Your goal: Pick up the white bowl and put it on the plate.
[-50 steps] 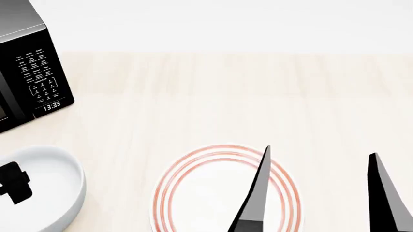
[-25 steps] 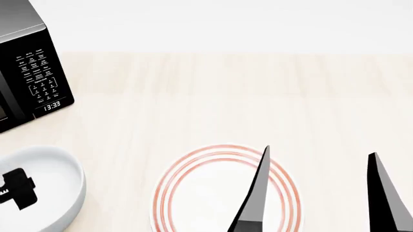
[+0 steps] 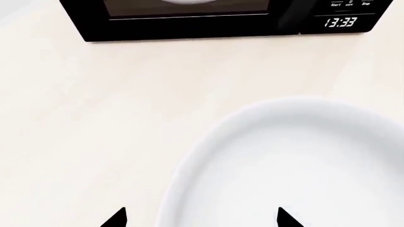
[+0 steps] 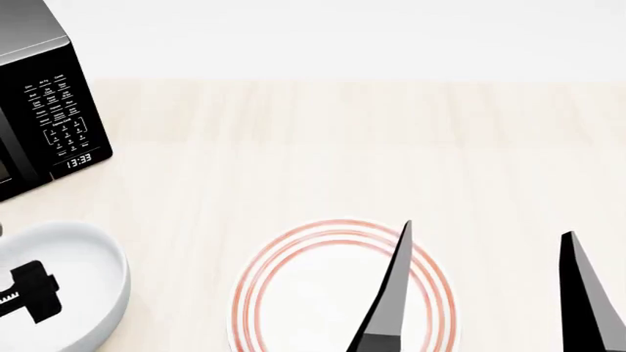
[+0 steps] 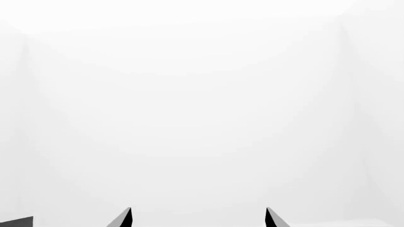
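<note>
Straddling the white bowl's [image 3: 296, 165] rim, the left gripper [image 3: 200, 218] is spread, nothing grasped; the bowl sits left of the plate [image 4: 293, 293], unlifted. The right gripper [image 4: 484, 293] gapes idle.

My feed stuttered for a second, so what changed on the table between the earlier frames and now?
Only the left gripper moved: in the head view it slid a little rightward and lower over the white bowl. It is open, straddling the bowl's rim in the left wrist view, with nothing grasped. The bowl, the plate, the microwave and the open right gripper stayed put.
</note>
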